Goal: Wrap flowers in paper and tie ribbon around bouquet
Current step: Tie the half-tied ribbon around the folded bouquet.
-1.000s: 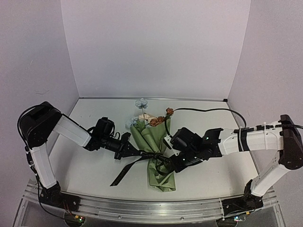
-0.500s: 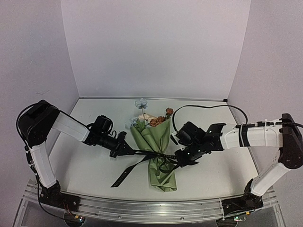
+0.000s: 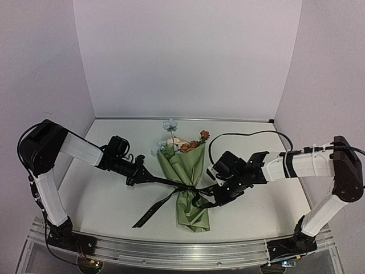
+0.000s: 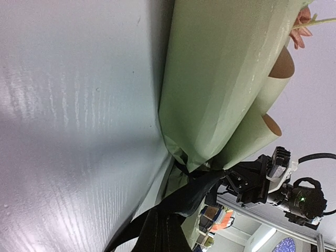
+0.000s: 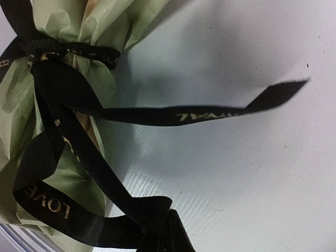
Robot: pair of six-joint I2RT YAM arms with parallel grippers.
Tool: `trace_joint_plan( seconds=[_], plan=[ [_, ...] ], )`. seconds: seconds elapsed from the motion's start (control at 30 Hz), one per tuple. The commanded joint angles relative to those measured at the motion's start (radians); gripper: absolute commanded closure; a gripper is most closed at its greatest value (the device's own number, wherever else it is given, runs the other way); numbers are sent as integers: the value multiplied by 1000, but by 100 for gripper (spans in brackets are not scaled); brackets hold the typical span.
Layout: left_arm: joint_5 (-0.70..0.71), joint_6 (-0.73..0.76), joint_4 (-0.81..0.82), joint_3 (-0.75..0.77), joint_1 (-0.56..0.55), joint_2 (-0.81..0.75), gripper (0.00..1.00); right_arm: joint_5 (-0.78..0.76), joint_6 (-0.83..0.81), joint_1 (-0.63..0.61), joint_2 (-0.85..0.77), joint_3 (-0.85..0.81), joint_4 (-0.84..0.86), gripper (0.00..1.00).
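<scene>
The bouquet (image 3: 185, 177) lies mid-table, the flowers (image 3: 177, 141) sticking out of the far, wide end of the olive paper (image 3: 193, 212). The black ribbon (image 3: 183, 186) is knotted round the paper's waist. My left gripper (image 3: 142, 178) is shut on a ribbon strand that runs taut to the knot from the left. Shut on another strand, my right gripper (image 3: 214, 193) is close to the bouquet's right side. In the left wrist view the ribbon (image 4: 197, 191) runs from my gripper (image 4: 160, 223) to the knot at the paper's waist. In the right wrist view a lettered ribbon loop (image 5: 47, 202) leads to my gripper (image 5: 160, 233).
A loose ribbon tail (image 3: 149, 212) trails toward the front left of the table (image 3: 102, 200); another tail (image 5: 210, 113) lies to the bouquet's right. The right arm's black cable (image 3: 245, 135) arcs over the back right. White walls enclose three sides; a metal rail (image 3: 182, 254) runs along the front.
My left gripper has drawn leftward away from the bouquet, stretching its ribbon strand longer and tauter. My right gripper has shifted only slightly and stays by the knot.
</scene>
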State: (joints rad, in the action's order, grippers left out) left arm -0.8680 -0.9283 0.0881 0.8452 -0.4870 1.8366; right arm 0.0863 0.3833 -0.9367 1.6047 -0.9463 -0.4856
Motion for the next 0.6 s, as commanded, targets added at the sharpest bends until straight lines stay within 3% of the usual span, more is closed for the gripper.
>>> trace_joint_plan(
  seconds=[0.0,0.27,0.57],
  plan=[
    [56,60,-58,14,58,-60,100,-10,19,0,-7,9,-21,100],
    [141,148,-179,33,128,-89,100,-161,5,-4,-9,-26,-126,100],
    [169,181,-207,0,209,-83,100,-333,118,0,29,-11,-189,100]
  ],
)
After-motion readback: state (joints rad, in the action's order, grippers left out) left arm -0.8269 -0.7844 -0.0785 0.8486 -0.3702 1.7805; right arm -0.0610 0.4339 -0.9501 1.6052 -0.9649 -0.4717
